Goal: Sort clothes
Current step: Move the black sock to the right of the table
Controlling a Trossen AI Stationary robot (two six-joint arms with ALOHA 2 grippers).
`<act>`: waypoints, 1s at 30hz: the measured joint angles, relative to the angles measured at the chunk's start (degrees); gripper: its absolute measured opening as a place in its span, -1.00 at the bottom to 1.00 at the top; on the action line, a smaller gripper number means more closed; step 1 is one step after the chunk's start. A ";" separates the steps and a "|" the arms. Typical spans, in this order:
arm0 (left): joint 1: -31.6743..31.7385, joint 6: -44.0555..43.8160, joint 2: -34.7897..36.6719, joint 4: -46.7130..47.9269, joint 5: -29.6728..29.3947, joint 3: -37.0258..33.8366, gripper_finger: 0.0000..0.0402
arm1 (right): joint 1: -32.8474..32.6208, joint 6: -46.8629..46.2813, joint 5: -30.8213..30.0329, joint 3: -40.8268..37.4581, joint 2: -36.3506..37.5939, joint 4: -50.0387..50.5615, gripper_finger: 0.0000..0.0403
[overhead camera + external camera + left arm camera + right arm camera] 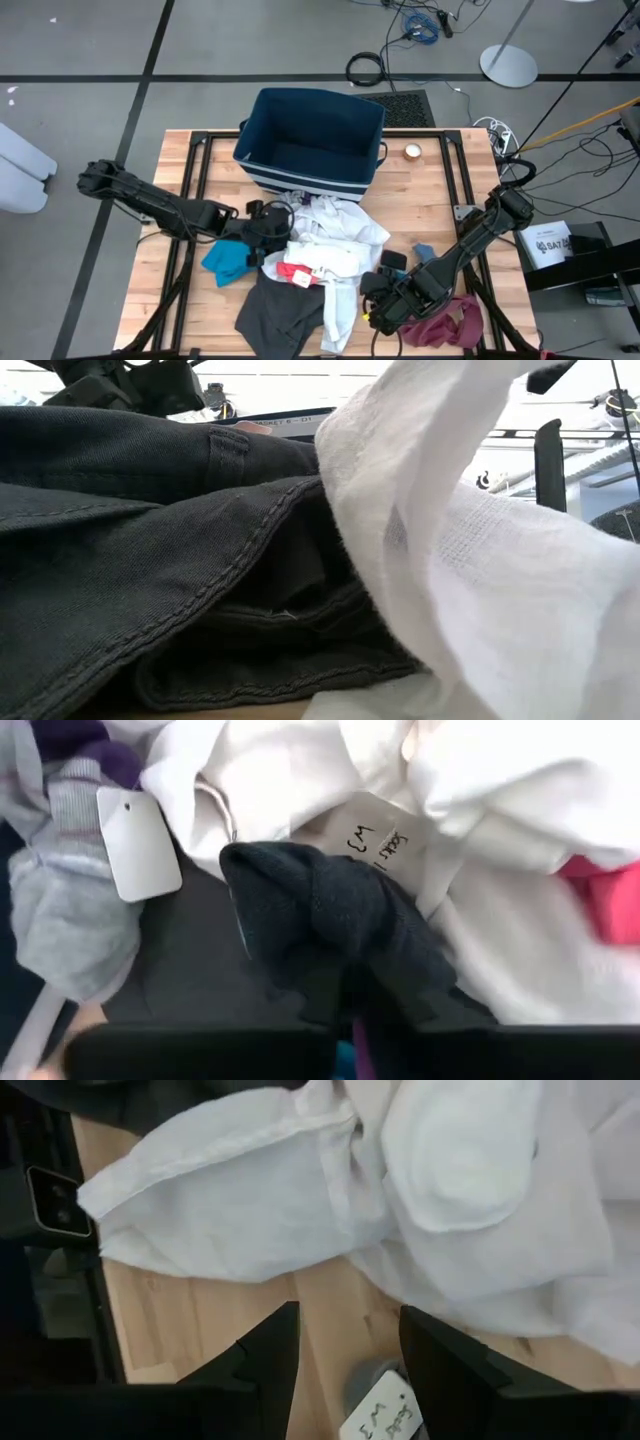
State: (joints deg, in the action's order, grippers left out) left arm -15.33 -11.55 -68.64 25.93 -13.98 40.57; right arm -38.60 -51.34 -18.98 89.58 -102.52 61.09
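Observation:
A heap of clothes lies mid-table: white tops (335, 235), a red piece (300, 272), a dark grey garment (285, 315) at the near edge, a bright blue top (228, 262) to the left, a maroon top (450, 325) near right, and a small grey-blue sock (424, 251). My left gripper (268, 240) is at the heap's left side, shut on a dark knitted piece (330, 910). My right gripper (378, 300) is open and empty, well above bare wood (330, 1295) at the heap's right side, with white cloth (400, 1200) just ahead of its fingers. My left gripper pinches the dark knitted piece by its near end (350, 985) between its two fingers. The gripper's own body hides the fingertips. The piece bunches up ahead of the fingers and lies over the white top (500, 870) and its paper label (370, 840).
The dark blue bin (310, 135) stands open at the far middle of the table. A small tape roll (413, 152) lies to its right. A grey and purple garment with a white tag (140, 840) lies beside the left gripper. The low view is filled by dark grey (150, 560) and white cloth (480, 560).

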 joint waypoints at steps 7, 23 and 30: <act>-0.04 1.48 0.11 0.89 -0.64 2.78 -0.97 | 0.68 2.09 -3.08 0.00 0.02 -0.01 -0.21; -4.32 3.18 7.65 5.03 -6.49 7.22 -0.99 | 5.21 15.60 -15.87 0.02 0.02 -4.66 -0.21; -8.50 4.96 12.82 2.16 -6.38 7.23 -0.99 | 8.39 29.71 -20.12 0.02 0.04 -16.90 -0.21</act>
State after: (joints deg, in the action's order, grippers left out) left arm -23.83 -6.59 -55.82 28.09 -20.35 47.79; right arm -30.20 -21.63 -39.10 89.60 -102.48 44.19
